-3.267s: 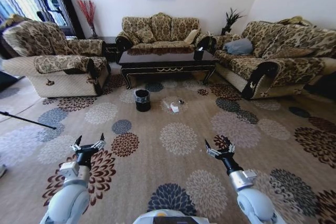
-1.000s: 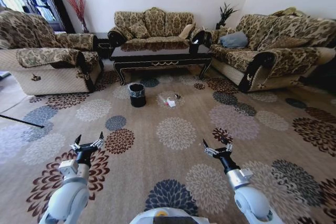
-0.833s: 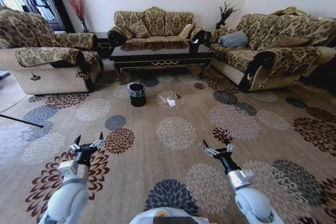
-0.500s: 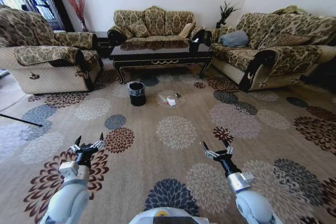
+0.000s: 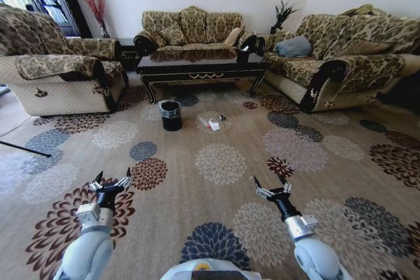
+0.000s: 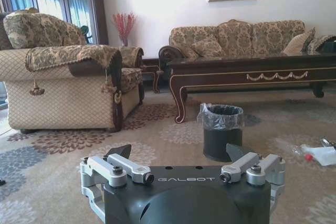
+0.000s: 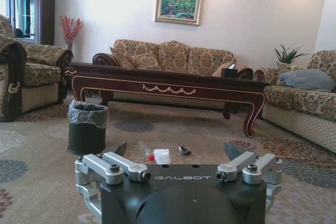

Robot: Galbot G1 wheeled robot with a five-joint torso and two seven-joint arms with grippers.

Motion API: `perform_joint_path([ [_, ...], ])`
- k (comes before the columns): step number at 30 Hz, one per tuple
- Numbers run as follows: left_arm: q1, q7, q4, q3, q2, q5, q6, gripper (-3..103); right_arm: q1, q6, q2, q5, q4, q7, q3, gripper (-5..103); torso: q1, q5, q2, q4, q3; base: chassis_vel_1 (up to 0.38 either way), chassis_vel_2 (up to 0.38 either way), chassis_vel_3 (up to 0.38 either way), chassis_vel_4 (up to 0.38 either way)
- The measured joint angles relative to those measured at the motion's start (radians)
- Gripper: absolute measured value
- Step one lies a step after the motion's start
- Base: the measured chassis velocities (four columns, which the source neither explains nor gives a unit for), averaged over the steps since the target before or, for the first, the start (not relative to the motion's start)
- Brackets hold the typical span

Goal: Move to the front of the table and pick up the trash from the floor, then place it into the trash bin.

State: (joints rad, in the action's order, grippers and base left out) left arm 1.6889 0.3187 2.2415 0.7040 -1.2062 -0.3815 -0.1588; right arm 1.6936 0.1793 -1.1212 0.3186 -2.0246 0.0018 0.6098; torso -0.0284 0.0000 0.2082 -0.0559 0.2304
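Note:
The dark brown table (image 5: 200, 70) stands far ahead in front of the back sofa. On the patterned floor (image 5: 308, 145) before it lies the trash (image 5: 210, 124): a clear bottle with a red cap (image 7: 151, 157), crumpled white paper (image 7: 161, 156) and a small dark scrap (image 7: 184, 150). The black trash bin (image 5: 170, 115), lined with a clear bag, stands just left of the trash. My left gripper (image 5: 110, 183) and right gripper (image 5: 270, 188) hang open and empty low over the carpet, well short of the trash. The left wrist view shows the trash bin (image 6: 222, 132) and the white paper (image 6: 321, 155).
An armchair (image 5: 59, 77) flanks the left side and a long sofa (image 5: 348, 63) the right. A second sofa (image 5: 190, 31) sits behind the table. A thin dark rod (image 5: 23, 149) lies on the floor at the left. Open carpet stretches between me and the bin.
The whole head view has shifted a little, so the camera has moved. Both grippers stay open and empty. The trash and bin lie where they were.

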Motion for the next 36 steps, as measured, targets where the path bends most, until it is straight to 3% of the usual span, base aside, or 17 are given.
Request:
perform_joint_path([
  [22, 0.033, -0.012, 0.026, 0.006, -0.013, 0.015, 0.017, 100, 0.029, 0.009, -0.028, -0.003, -0.024, -0.027, 0.014, 100, 0.025, 0.0, -0.088, -0.0001, -0.062, 0.0, 0.0, 0.0, 0.0],
  [36, 0.06, -0.012, 0.03, 0.006, -0.02, 0.029, 0.019, 100, 0.028, 0.008, -0.027, -0.002, -0.032, -0.027, 0.019, 100, 0.028, 0.0001, -0.143, -0.0001, -0.111, 0.0, 0.0, 0.0, 0.0],
])
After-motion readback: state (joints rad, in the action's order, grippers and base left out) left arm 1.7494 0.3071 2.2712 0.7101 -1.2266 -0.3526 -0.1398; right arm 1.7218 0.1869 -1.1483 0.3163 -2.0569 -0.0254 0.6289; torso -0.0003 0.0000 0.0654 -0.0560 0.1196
